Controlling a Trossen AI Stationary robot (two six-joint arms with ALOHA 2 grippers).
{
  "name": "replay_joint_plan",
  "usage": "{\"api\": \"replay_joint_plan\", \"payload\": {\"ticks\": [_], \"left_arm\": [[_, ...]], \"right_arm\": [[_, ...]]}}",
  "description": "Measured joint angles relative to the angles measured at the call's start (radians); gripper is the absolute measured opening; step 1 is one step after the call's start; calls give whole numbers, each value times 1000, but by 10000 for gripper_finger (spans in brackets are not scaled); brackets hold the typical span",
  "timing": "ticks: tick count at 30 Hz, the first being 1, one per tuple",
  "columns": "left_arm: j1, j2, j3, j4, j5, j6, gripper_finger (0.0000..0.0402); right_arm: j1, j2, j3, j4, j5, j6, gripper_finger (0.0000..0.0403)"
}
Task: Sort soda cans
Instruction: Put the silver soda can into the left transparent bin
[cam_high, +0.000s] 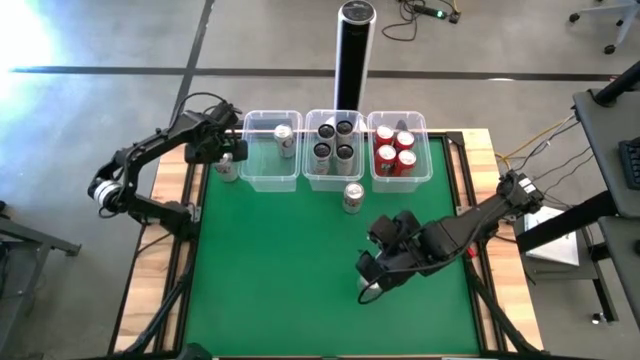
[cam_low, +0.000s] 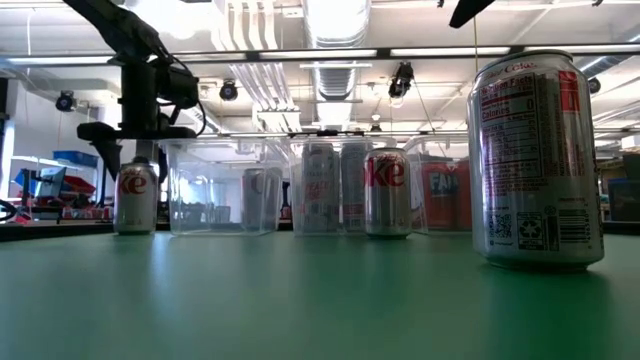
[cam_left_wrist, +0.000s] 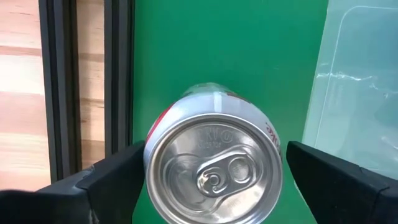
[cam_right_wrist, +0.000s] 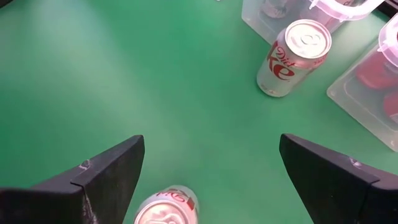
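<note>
Up at the upper left, the left jaws (cam_high: 228, 160) hang wide open around a silver can (cam_high: 228, 168). Lower right, the right jaws (cam_high: 372, 280) gape over another silver can (cam_high: 368, 293) on the bench (cam_high: 280, 270).

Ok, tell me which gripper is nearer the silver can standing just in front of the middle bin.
Right. The right gripper hovers open a little in front of that silver can. The left gripper is farther, open beside the left bin, over another can.
</note>
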Motion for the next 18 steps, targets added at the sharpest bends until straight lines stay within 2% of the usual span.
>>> {"api": "replay_joint_plan", "payload": {"ticks": [3,9,18], "left_arm": [[0,1,0,-2,-5,0,347],[1,8,0,-7,-15,-1,287],[1,-13,3,-29,-17,18,284]], "right_arm": [[11,0,0,1,0,0,368],[19,0,0,2,0,9,368],[26,0,0,2,-1,12,368]]}}
